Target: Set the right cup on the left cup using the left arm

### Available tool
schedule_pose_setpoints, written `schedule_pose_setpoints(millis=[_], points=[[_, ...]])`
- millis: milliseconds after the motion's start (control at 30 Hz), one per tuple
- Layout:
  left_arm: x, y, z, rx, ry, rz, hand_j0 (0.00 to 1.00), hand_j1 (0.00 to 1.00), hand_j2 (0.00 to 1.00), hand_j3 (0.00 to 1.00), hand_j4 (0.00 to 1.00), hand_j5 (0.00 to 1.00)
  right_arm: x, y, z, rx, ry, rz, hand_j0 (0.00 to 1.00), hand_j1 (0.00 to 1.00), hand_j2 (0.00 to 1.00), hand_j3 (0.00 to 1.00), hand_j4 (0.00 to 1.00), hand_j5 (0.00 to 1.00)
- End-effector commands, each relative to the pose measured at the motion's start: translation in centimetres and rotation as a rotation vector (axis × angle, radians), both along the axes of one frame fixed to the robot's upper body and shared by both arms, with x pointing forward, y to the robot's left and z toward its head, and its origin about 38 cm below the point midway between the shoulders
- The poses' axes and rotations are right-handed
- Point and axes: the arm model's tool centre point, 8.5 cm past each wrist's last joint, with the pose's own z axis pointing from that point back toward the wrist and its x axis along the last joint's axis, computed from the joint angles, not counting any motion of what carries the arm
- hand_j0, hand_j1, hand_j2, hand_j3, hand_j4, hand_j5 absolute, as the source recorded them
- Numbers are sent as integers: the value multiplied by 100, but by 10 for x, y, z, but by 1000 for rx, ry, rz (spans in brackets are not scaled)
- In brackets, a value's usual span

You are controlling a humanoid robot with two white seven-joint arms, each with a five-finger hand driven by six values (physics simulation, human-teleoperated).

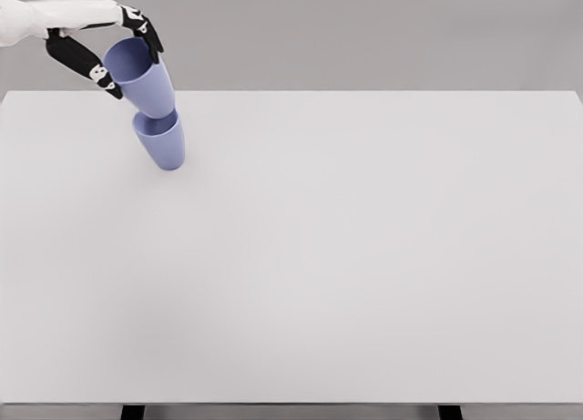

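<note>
Nearest to the camera is the front edge of the white table [301,292], the largest thing in view; its top fills almost the whole picture. On it, far at the back left, are the two cups.

Next in size is the left arm [36,19], white, coming in from the upper left corner. Its left hand [114,51] is closed around the rim of the upper cup [146,78], with dark fingers [146,28] over the far side of the rim and the thumb on the near side. The right arm is not visible.

This upper cup is blue-violet and tilted. Its base is above the mouth of the lower cup [162,142], which has the same colour and stands upright on the table.

I judge that the placing step is in hand: the carried cup is still above the other one, and it is not released. The next move probably calls for lowering it gently until it is seated, then opening the fingers slowly, because the stack may tip over.
</note>
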Motion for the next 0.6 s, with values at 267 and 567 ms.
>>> schedule_pose_setpoints(millis=[267, 567], points=[[0, 5, -7, -10, 16, 15, 50, 50, 50, 50, 50, 50, 0, 0, 0, 0, 0, 0, 100, 100, 100, 100, 100, 100], [-4, 18, -13, -12, 29, 40, 51, 51, 51, 51, 51, 51, 0, 0, 0, 0, 0, 0, 100, 100, 100, 100, 100, 100]])
